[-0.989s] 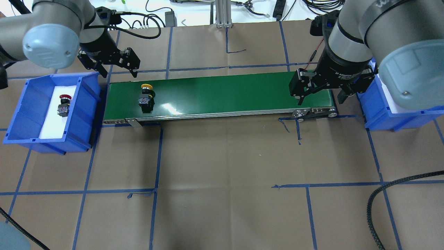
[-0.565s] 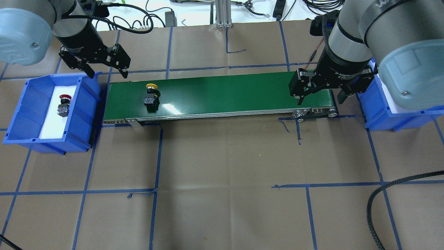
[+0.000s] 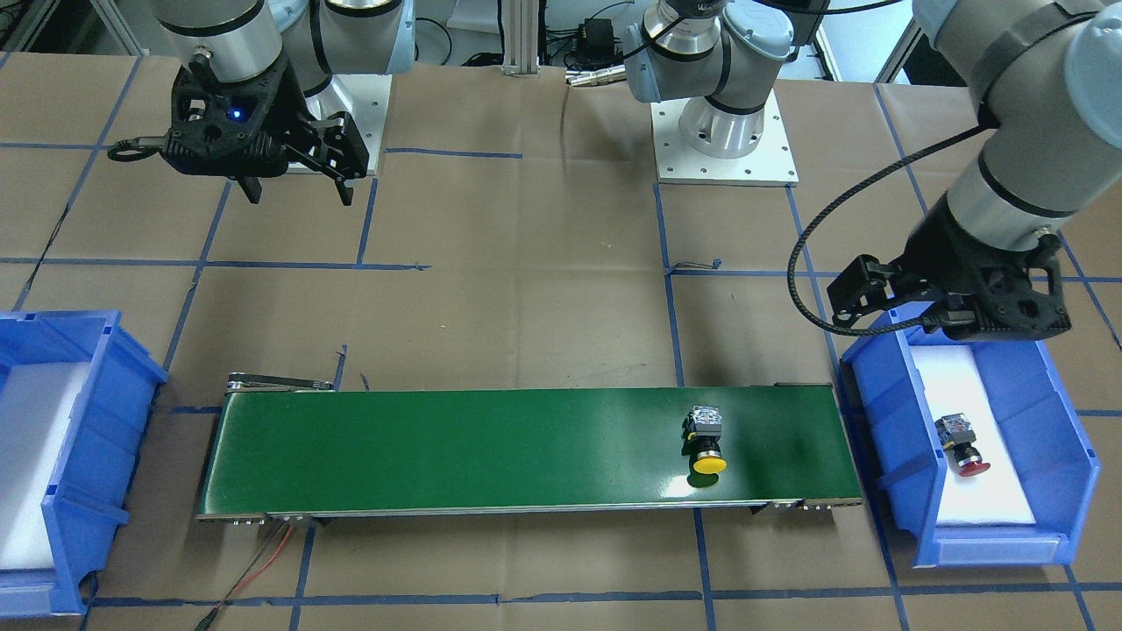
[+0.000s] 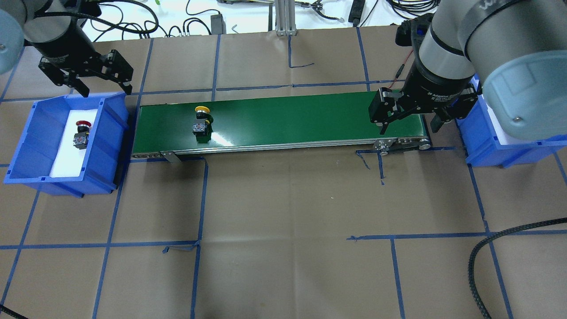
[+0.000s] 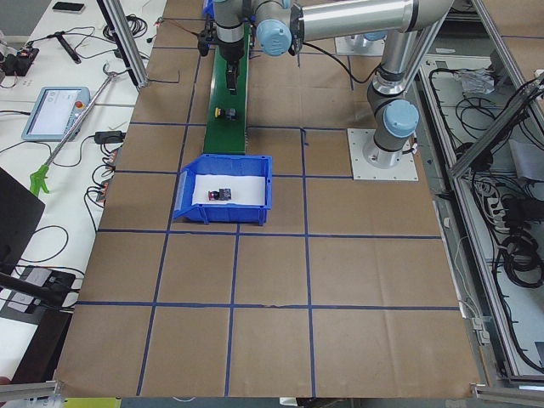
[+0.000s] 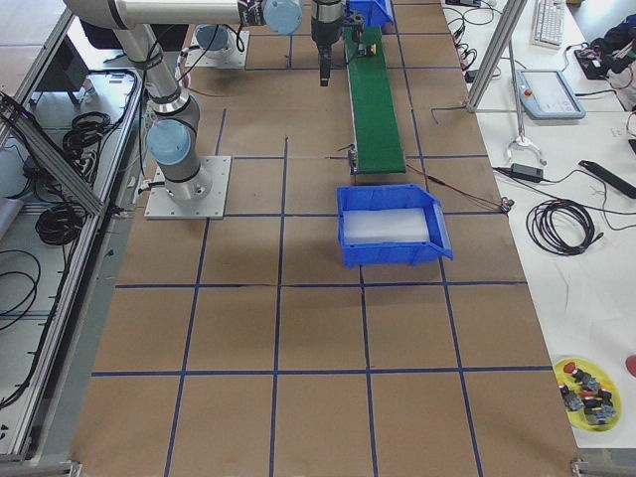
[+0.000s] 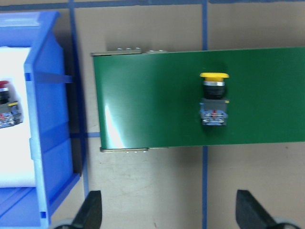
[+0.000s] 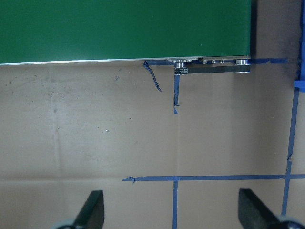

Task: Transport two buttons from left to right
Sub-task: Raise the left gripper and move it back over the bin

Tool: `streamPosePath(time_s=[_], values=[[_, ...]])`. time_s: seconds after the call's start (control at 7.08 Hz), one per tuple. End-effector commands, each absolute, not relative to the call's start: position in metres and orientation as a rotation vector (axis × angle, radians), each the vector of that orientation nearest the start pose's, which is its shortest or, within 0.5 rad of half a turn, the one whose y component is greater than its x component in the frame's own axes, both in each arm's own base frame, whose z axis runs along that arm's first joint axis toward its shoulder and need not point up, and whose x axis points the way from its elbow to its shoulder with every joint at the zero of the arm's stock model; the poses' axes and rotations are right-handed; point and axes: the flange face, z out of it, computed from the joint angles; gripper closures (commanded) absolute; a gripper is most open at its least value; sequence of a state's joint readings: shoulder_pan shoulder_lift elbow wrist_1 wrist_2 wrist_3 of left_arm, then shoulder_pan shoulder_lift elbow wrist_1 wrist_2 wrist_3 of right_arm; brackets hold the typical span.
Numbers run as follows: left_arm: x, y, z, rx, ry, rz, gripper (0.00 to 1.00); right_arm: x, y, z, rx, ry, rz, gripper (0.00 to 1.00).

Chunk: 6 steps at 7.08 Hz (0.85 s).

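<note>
belt (image 4: 288,115) under yellow button (image 4: 200,124), red button (image 4: 80,134) inside blue bin (image 4: 111,133)

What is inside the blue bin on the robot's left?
One red-capped button lies on its side on a white pad. Whatever is under the pad is hidden.

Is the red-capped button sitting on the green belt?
No, the red button lies inside the blue bin, and only the yellow button sits on the green belt.
</note>
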State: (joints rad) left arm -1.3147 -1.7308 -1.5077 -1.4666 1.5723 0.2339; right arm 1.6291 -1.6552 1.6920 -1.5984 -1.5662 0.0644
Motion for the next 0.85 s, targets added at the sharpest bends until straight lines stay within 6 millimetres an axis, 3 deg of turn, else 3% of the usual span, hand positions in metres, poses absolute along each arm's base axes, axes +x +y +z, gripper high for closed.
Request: streamPosePath(time_s=[0.0, 0.42, 0.57, 0.71], values=[[0.080, -0.570, 0.443, 0.052, 3.135, -0.004, 0.00, 0.160, -0.446, 0.471, 0.010, 3.137, 0.012, 0.00], [0.192, -0.566, 0.419, 0.087, 3.145, 0.029, 0.01, 0.160, -0.446, 0.471, 0.010, 3.138, 0.015, 0.00], [0.215, -0.577, 0.418, 0.127, 3.140, 0.019, 0.01, 0.160, -0.446, 0.471, 0.010, 3.137, 0.012, 0.00], [0.224, -0.591, 0.411, 0.118, 3.143, 0.025, 0.01, 0.160, -0.446, 0.471, 0.010, 3.137, 0.012, 0.00]])
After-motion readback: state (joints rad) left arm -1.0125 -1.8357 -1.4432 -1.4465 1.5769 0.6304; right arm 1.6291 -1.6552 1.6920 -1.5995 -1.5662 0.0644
